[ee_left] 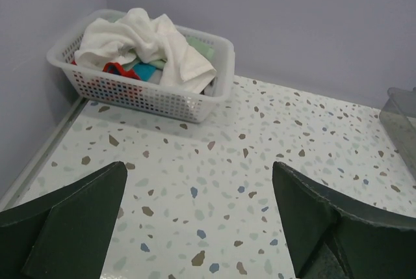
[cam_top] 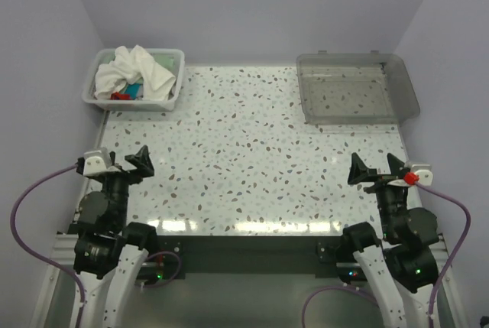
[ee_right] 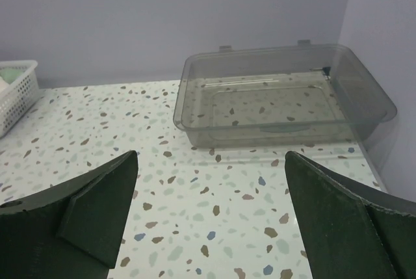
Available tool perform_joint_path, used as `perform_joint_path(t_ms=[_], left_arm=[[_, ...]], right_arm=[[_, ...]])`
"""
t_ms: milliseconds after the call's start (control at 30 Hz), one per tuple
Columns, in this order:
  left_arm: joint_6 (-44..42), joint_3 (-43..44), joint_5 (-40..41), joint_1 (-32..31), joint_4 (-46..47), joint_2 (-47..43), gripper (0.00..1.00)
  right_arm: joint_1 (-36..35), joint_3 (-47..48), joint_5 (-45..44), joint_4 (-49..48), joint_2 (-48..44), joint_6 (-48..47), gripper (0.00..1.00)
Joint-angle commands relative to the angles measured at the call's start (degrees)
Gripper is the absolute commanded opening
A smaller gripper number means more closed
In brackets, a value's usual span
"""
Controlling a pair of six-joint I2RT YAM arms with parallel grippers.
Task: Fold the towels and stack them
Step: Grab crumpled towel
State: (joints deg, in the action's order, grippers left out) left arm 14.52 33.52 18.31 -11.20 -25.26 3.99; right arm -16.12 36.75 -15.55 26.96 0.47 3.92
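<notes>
The towels [cam_top: 137, 74] lie crumpled in a white slatted basket [cam_top: 172, 99] at the back left. A white towel [ee_left: 146, 38] is on top, with a pale mint green one [ee_left: 201, 50] and a turquoise-and-red patterned one [ee_left: 123, 69] showing beneath it. My left gripper [cam_top: 122, 161] hovers open over the near left of the table, well short of the basket, nothing between its fingers [ee_left: 71, 220]. On the near right, my right gripper [cam_top: 378, 167] is also open and holds nothing.
A clear grey plastic tray [cam_top: 355, 87] sits at the back right, seen as the tray [ee_right: 279, 97] straight ahead of the right gripper. Lilac walls close in the speckled table [cam_top: 252, 167] on the back and both sides.
</notes>
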Motion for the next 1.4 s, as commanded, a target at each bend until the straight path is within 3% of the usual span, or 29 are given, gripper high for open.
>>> perform_joint_path(t_ms=[0,300,433,733,933,1100,1233,1367], left_arm=[[2.87,1.37,0.15,0.57,1.34,5.05,1.0],[5.07,9.1,4.1,0.57,10.3,32.63,1.0],[4.9,18.22,8.49,0.74,12.77,51.32,1.0],[2.7,37.57,8.85,5.48,23.76,86.51,0.96],[2.35,57.08,7.98,8.83,19.9,108.31,0.93],[2.61,67.27,8.59,10.14,17.79,117.82,0.83],[3.14,68.44,9.21,10.5,18.66,120.99,0.71],[3.32,68.44,8.76,10.67,19.28,122.22,0.47]], right_arm=[[-0.23,1.74,-0.44,0.37,-1.17,0.82,0.99],[-0.67,3.32,-1.15,1.43,1.99,1.26,0.99],[-0.76,4.2,-0.27,1.95,4.18,1.18,0.99],[-0.76,4.2,1.66,0.28,9.46,-0.05,0.99],[-0.84,6.05,6.32,0.55,14.46,-1.73,0.99],[-0.76,7.19,8.69,1.16,19.21,-1.29,0.99],[-0.84,7.63,10.01,0.81,21.94,-1.2,0.99],[-0.76,7.54,10.45,-0.41,23.0,-0.94,0.99]])
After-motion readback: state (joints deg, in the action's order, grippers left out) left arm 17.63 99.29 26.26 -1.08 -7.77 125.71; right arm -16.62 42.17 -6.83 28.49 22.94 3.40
